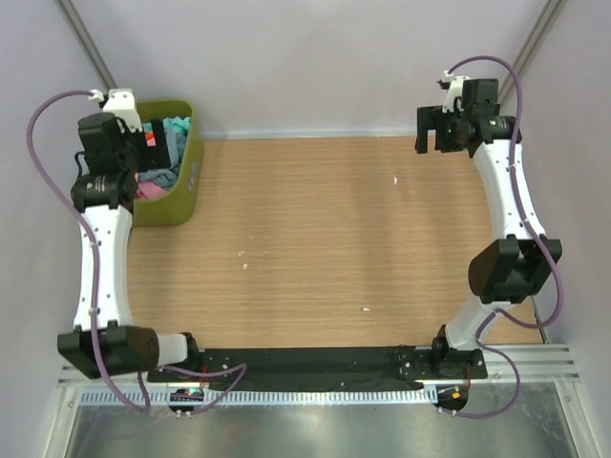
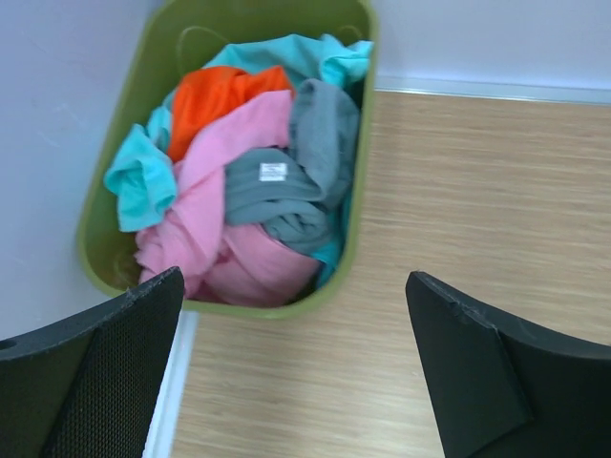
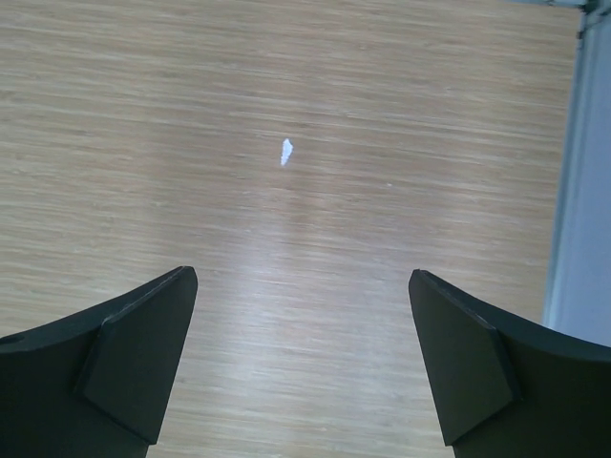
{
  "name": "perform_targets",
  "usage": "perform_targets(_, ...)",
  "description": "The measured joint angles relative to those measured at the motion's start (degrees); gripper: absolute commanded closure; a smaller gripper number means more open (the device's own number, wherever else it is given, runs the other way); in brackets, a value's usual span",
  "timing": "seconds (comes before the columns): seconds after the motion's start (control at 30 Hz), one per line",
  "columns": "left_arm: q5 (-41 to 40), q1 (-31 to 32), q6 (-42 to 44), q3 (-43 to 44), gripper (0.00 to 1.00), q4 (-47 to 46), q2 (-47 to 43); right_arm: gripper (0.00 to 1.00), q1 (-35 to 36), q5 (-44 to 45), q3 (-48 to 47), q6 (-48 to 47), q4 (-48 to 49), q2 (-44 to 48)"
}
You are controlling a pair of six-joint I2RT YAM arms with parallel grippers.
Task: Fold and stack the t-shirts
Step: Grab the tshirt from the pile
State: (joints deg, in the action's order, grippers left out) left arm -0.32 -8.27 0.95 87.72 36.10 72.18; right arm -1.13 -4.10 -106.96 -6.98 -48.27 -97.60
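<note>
Perhaps four t-shirts (image 2: 239, 134) inside bin (image 2: 100, 258)

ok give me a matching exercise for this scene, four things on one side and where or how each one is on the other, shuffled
Things:
1. orange-red t-shirt
2. slate-blue t-shirt
3. olive-green bin
4. white fleck

Places or states:
a. tiny, on the bare tabletop in the right wrist view
b. shows a white label
c. sits between the turquoise t-shirt and the pink t-shirt
d. stands at the tabletop's far left corner

Pairs: 1-c, 2-b, 3-d, 4-a
</note>
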Motion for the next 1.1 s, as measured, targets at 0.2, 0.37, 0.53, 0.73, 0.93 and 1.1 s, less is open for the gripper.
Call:
perform_targets(0.2, -6.7, 0.0, 2.5, 5.3, 0.0, 0.0, 14.1, 0.0, 0.3, -5.1, -1.5, -0.3, -0.8, -4.5)
perform_targets(0.37, -6.3, -0.1, 6.3, 17.7, 0.14, 6.0, 25.6, 0.01, 0.3, -7.1, -1.9, -0.9, -1.0, -5.0)
perform_targets(0.53, -6.4, -0.1, 7.9, 34.0, 0.16, 10.1, 37.1, 0.0, 0.7, -8.2, -3.7, -0.9, -1.1, -6.6)
perform_targets(0.73, -6.5, -0.1, 8.0, 36.2, 0.09, 13.2, 43.3, 0.0, 0.8, -8.8, -4.1, -1.4, -1.2, -7.3)
perform_targets(0.93, -4.8, -0.1, 5.2, 35.6, 0.14, 15.2, 45.0, 0.0, 0.8, -8.8, -4.4, -1.6, -1.4, -7.9)
perform_targets(1.1, -3.7, -0.1, 4.2, 36.2, 0.25, 15.3, 46.7, 0.0, 1.6, -8.8, -4.5, -1.8, -1.6, -8.3)
